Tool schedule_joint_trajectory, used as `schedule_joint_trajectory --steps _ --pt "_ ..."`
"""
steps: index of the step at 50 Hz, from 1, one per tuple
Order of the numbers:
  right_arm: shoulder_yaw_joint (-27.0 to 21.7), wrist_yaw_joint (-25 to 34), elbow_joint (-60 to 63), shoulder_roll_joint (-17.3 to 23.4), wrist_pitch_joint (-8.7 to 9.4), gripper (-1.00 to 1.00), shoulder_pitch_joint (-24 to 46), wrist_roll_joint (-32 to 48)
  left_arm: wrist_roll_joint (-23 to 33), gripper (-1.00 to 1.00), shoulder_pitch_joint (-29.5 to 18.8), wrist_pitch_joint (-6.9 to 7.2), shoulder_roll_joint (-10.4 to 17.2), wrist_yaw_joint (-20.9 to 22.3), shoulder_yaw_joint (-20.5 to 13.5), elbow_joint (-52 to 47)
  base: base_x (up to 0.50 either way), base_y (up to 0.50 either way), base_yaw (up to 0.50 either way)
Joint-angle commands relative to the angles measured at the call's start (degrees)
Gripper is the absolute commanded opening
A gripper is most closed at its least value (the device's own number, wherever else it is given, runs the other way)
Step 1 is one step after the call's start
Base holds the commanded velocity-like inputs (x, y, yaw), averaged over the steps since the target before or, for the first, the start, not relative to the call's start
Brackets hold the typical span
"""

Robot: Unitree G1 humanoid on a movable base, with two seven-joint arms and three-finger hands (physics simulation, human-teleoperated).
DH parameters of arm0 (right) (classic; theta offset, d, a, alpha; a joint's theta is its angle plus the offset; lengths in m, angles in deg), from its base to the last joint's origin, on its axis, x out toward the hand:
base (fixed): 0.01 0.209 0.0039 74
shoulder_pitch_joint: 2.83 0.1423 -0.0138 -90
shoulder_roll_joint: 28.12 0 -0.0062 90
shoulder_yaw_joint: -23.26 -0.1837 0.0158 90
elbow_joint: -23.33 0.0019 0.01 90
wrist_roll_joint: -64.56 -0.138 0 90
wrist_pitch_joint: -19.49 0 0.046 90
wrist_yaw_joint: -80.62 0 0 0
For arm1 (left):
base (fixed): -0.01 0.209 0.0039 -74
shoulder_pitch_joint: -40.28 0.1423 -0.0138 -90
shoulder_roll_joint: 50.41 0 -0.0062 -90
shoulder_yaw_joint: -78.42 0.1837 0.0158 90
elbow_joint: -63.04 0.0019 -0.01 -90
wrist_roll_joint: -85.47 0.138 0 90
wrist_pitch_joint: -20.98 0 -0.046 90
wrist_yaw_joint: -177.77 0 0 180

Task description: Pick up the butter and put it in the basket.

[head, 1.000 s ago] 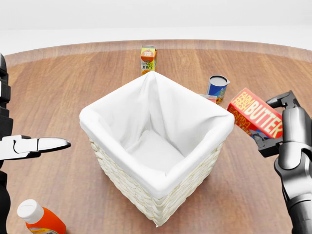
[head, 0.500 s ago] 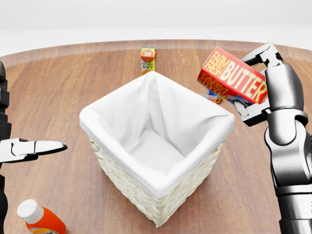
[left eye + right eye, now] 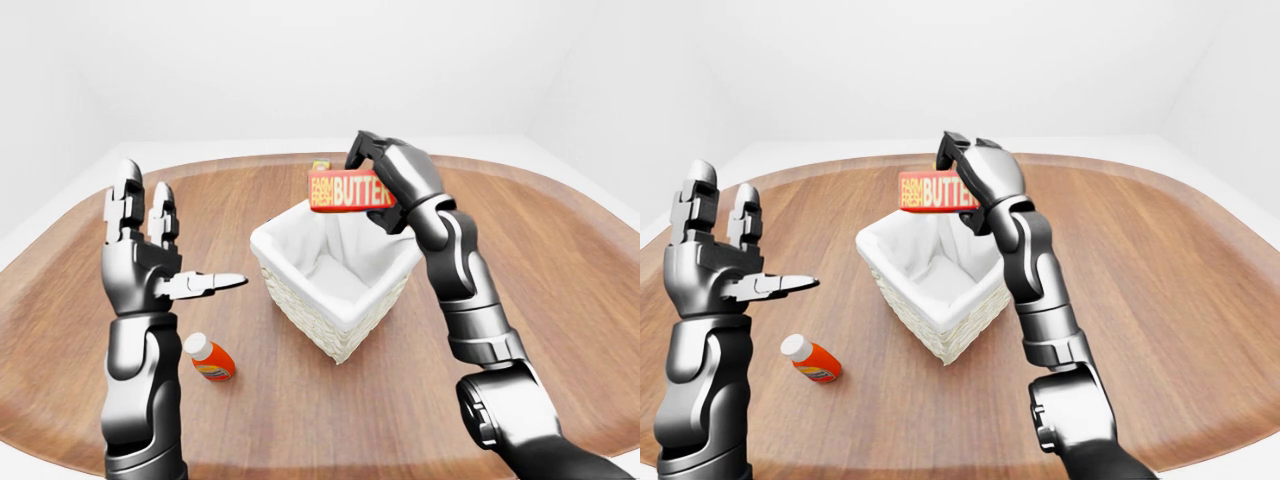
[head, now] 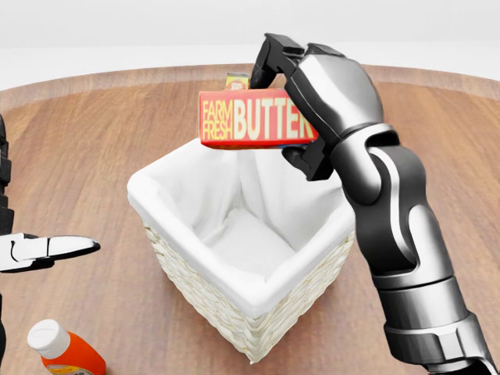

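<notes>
The right hand (image 4: 301,117) had its fingers closed round the butter (image 4: 254,119), a red box with its long side level and its white and yellow lettering facing the cameras. One dark finger (image 4: 269,55) curled over the top of the box and another pressed under its right end, so the box was clamped from above and below. The butter hung in the air over the far part of the basket (image 4: 195,285), clear of the rim and not touching the white cloth liner (image 4: 258,242). The right arm (image 4: 398,234) rose from the near right of the tabletop and bent inward at the wrist toward the middle.

The basket was pale wicker and stood near the middle of the round wooden table (image 4: 94,133), one corner turned toward the near edge. Its liner folded over the rim all round, and the inside showed nothing but cloth.

The left hand (image 3: 150,255) was raised over the left side of the table, well apart from the basket. Its fingers stood spread and upright, with the thumb (image 3: 215,283) pointing level toward the basket, and it held nothing.

An orange bottle (image 3: 210,358) with a white cap lay on the table near the near left edge, below the left hand. A juice carton (image 4: 237,79) showed only its top behind the butter, toward the far edge.
</notes>
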Motion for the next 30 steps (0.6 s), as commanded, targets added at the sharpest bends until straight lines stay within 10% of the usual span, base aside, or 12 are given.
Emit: schedule_joint_trajectory --steps 1,14,30 --pt "3.81 -6.42 -8.18 -3.36 -5.80 -1.00 6.04 16.49 -1.25 1.00 1.23 0.00 0.02 0.64 -1.11 0.44 0.00 0.00 0.00" --pt "4.67 -15.53 -29.40 -2.49 -5.80 -1.00 17.79 35.20 -0.89 1.00 3.31 0.00 -0.95 1.95 -0.67 0.74 0.00 0.00 0.00" --pt "4.34 -6.32 -27.89 -4.87 -5.80 -1.00 14.93 31.83 -1.18 1.00 3.94 0.00 -1.00 2.66 -0.88 2.88 0.00 0.00 0.00"
